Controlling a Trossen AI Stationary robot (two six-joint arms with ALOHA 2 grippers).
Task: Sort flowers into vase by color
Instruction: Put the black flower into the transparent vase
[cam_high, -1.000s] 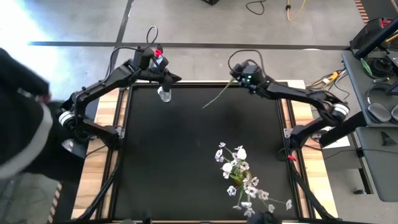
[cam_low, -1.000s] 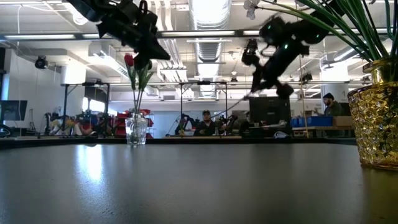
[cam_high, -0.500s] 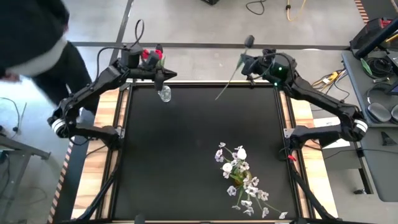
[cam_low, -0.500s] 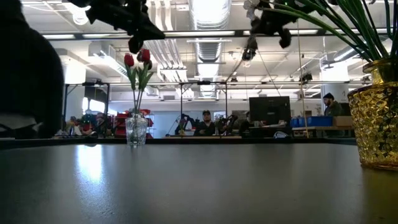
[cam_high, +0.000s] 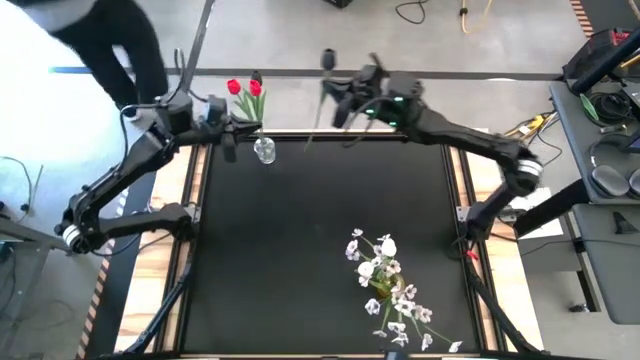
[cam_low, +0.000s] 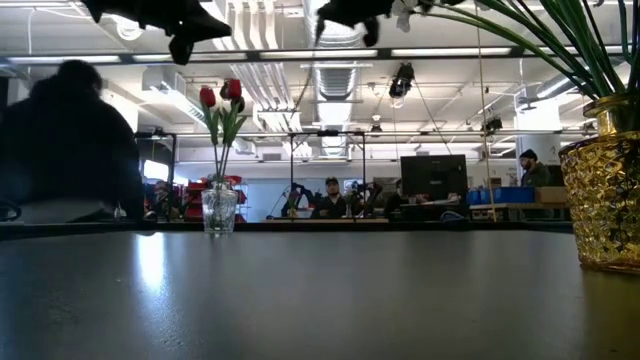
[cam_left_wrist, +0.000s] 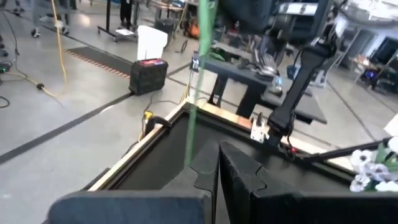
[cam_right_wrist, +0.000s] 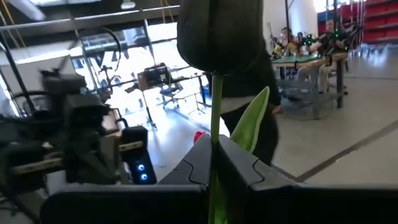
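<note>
A small vase (cam_high: 264, 151) is placed at the far edge of the surface (cam_high: 320, 230), left of centre, with three tulips (cam_high: 243, 89) standing in it. Just left of the vase, the left end effector (cam_high: 226, 140) is positioned over the far left corner. To the right of the vase, above the far edge near the middle, the right end effector (cam_high: 345, 104) is clamped on the stem of a tulip (cam_high: 328, 60), whose head is beyond the far edge. A larger vase (cam_high: 384, 287) is set near the near edge, right of centre, well apart from the small vase, with a bunch of blossoms (cam_high: 392, 290) in it. A person (cam_high: 105, 35) is seen on the floor beyond the far left corner.
</note>
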